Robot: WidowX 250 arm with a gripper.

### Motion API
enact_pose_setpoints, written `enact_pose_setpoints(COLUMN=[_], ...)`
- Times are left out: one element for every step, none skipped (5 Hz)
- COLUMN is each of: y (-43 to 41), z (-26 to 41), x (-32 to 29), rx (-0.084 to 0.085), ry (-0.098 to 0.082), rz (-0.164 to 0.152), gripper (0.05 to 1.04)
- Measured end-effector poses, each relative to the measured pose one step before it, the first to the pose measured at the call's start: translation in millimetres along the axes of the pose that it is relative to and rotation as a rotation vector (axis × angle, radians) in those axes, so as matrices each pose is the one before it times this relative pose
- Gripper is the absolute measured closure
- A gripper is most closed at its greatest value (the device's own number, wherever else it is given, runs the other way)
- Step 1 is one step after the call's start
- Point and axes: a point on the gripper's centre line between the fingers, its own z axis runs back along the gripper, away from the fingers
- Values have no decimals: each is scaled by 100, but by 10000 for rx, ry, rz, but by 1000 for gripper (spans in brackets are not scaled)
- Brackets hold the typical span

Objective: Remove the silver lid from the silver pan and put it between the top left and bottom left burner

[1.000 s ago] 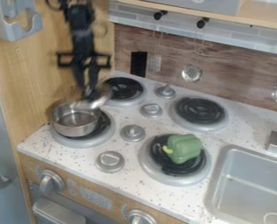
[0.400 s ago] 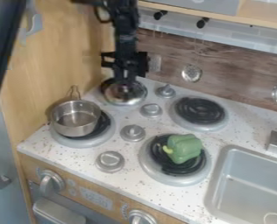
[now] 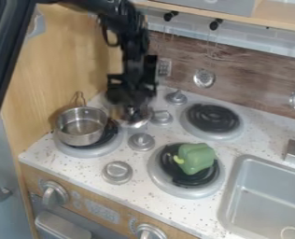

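Pinching the silver lid (image 3: 137, 123) right beside the pan (image 3: 81, 130)!

Showing off smooth, rounded metal now, above a white speckled countertop (image 3: 81, 171), left of ridged black coils (image 3: 211, 117). Holding that lid directly beneath the black gripper (image 3: 135, 112), just right of the pan, near the pale knobs (image 3: 161, 117). Slanting in from the upper left, then hanging almost straight down at the wrist.

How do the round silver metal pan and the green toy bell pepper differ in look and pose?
The round silver metal pan is shiny and open-topped; the green toy bell pepper is dull and closed. The pan sits upright, mouth up; the pepper lies tipped, yellowish stem toward the pan's side. Both rest on black-coiled burners.
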Motion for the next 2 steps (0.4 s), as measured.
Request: enact_pose_setpoints(y=[-78, 59], z=[35, -902], x=[1224, 350], rx=[-44, 80], ry=[-489, -41], rz=[348, 88], gripper=[865, 865])
